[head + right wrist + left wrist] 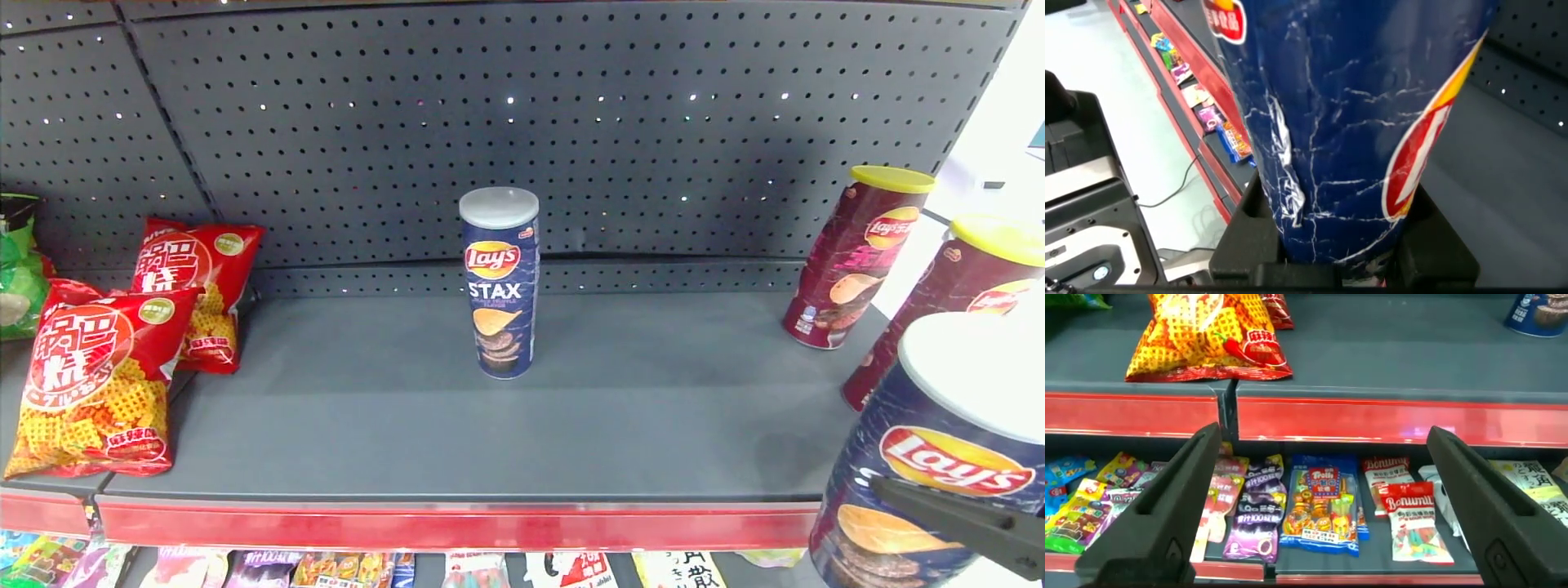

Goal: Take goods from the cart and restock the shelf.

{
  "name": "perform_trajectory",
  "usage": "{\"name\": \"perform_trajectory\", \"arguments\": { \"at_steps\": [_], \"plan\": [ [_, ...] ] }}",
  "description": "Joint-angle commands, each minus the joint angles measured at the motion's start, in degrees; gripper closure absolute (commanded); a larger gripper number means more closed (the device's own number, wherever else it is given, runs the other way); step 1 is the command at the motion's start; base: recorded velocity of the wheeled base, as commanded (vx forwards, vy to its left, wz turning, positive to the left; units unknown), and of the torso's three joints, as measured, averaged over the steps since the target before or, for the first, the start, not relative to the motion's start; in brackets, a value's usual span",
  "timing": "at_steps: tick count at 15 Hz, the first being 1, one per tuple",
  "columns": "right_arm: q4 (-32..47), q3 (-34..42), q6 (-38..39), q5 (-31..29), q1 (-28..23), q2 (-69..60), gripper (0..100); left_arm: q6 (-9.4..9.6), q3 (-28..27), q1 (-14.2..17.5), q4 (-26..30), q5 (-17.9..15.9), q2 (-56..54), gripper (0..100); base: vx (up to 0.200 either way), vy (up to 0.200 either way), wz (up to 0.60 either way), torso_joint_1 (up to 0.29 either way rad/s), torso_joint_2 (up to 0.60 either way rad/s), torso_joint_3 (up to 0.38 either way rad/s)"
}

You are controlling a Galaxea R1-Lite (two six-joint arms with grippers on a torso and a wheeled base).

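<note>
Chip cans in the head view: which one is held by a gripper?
The blue can at the near right, clamped in the right gripper. The other blue can and both maroon cans stand free on the shelf.

Head camera looks down on the shelf (637,425); left wrist camera faces it frontally, lower and closer.

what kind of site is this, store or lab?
Likely a retail store aisle, maybe a mock-up: pegboard-backed shelf with red edge strip, chip cans and snack bags on it, candy packets on the tier below. Right gripper holds a blue can.
</note>
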Motion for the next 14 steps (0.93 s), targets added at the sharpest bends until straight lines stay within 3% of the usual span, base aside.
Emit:
{"name": "perform_trajectory", "arguments": {
  "at_steps": [1, 5, 6, 7, 8, 9, 10, 11, 12, 13, 14],
  "plan": [
    [-0.1, -1.98, -0.09, 0.0, 0.1, 2.45, 100, 0.18, -0.08, 0.01, -0.01, -0.09, 0.08, 0, 0.0, 0.0, 0.0, 0.0, 0.0, 0.0],
    [-0.36, -4.7, -0.53, 0.09, 0.54, 7.11, 100, 0.62, 0.01, 0.01, -0.09, -0.53, -0.01, 0, 0.0, 0.0, 0.0, 0.0, 0.0, 0.0],
    [-0.36, -5.41, -0.53, 0.09, 1.25, 8.16, 100, 1.68, -0.08, 0.01, -0.09, -1.23, -0.01, 0, 0.0, 0.0, 0.0, 0.0, 0.0, 0.0],
    [-0.36, -6.64, -0.53, 0.0, 2.39, 9.48, 100, 4.58, -0.34, 0.01, -0.62, -3.25, -0.01, 0, 0.0, 0.0, 0.0, 0.0, 0.0, 0.0],
    [-0.36, -7.08, -0.53, 0.0, 2.56, 9.92, 100, 4.84, -2.36, 0.01, -1.06, -4.31, 0.52, 0, 0.0, 0.0, 0.0, 0.0, 0.0, 0.0],
    [-0.36, -7.52, -0.53, 0.0, 2.74, 10.71, 100, 4.4, -10.1, -1.05, -6.07, -4.66, 9.92, 0, 0.0, 0.0, 0.0, 0.0, 0.0, 0.0],
    [-0.36, -7.96, -0.53, 0.09, 2.74, 12.03, 100, 2.2, -17.74, -6.58, -13.37, -4.75, 20.56, 0, 0.0, 0.0, 0.0, 0.0, 0.0, 0.0],
    [-0.36, -8.13, -0.62, 0.09, 2.83, 12.38, 100, 2.12, -25.92, -9.05, -14.51, -4.39, 27.68, 0, 0.0, 0.0, 0.0, 0.0, 0.0, 0.0],
    [-0.36, -8.66, -0.53, 0.09, 2.83, 12.82, 100, 4.14, -32.95, -9.05, -14.51, -4.92, 34.01, 0, 0.0, 0.0, 0.0, 0.0, 0.0, 0.0],
    [-0.36, -9.19, -0.62, 0.09, 2.83, 13.09, 100, 7.48, -38.93, -9.31, -14.51, -6.33, 40.95, 0, 0.0, 0.0, 0.0, 0.0, 0.0, 0.0],
    [-0.36, -9.98, -0.53, 0.09, 2.83, 13.61, 100, 9.94, -42.18, -9.49, -14.51, -10.37, 46.93, 0, 0.0, 0.0, 0.0, 0.0, 0.0, 0.0]
  ]
}}
